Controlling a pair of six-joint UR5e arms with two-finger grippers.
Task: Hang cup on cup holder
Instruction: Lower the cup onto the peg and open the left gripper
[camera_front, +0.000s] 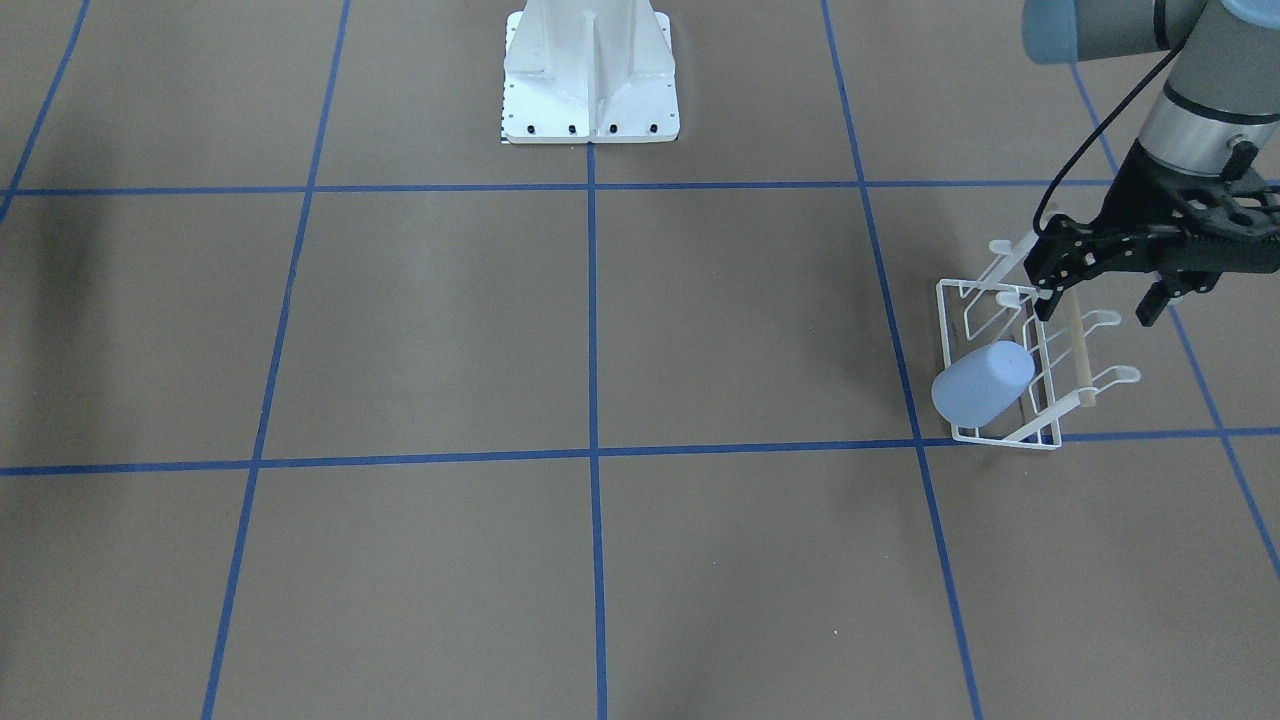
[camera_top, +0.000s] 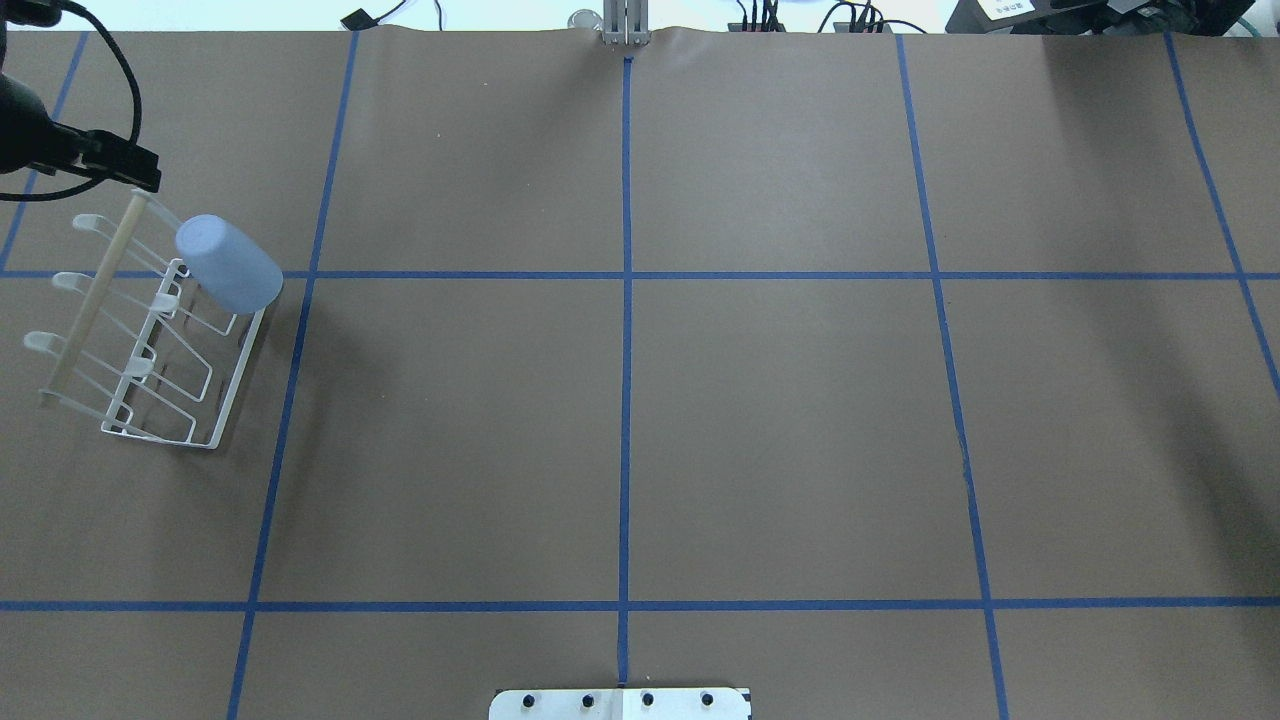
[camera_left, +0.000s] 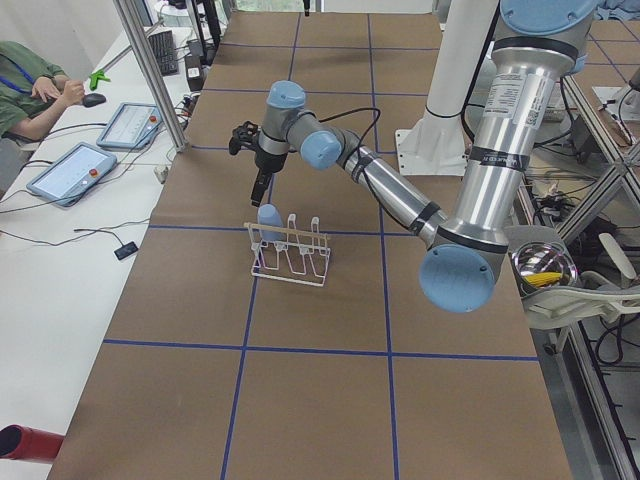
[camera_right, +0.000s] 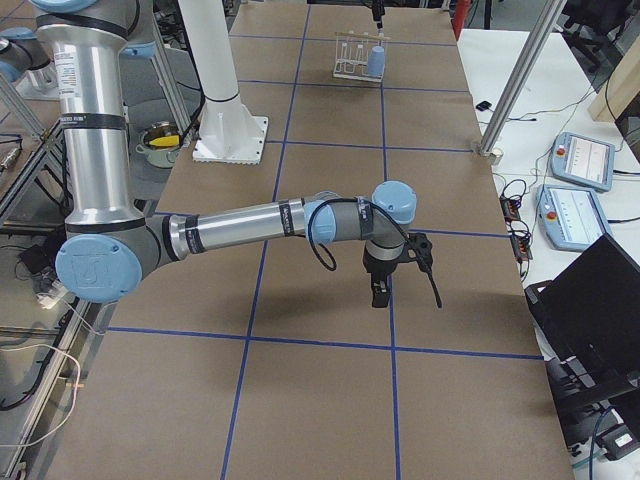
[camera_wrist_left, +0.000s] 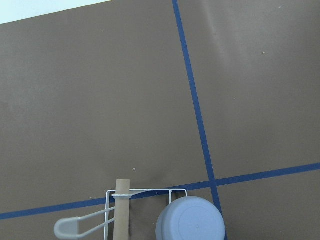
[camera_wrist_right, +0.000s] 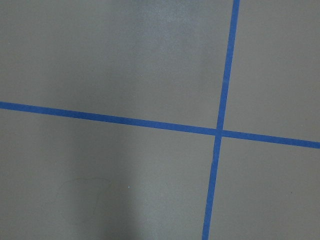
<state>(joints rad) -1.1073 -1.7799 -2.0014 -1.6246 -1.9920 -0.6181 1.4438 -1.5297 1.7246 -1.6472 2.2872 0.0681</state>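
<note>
We list a left arm (camera_left: 500, 130) and a right arm (camera_right: 240, 225) of silver tubing with pale blue joint caps, dark joint bands and small printed labels. We note a black skeletal left gripper (camera_front: 1097, 300) and right gripper (camera_right: 407, 297), each with a looping black cable (camera_front: 1085, 140). We record a white ribbed pedestal (camera_front: 590, 80) with dark bolts (camera_front: 572, 129) along its flange.

- One cup (camera_top: 230, 265), pale blue-grey
- One cup holder (camera_top: 239, 378) in white wire, carrying one wooden rod (camera_top: 93, 298)
- Five flat prong tips (camera_top: 62, 281) that I can count from above: three outside the rod, two inside it
- Two robot arms with one gripper each: the left gripper (camera_front: 1096, 310) and the right gripper (camera_right: 374, 284)
- One white base mount (camera_front: 590, 90)
- One operator (camera_left: 30, 90) at the side bench, with two touch pendants (camera_left: 70, 170)
</note>
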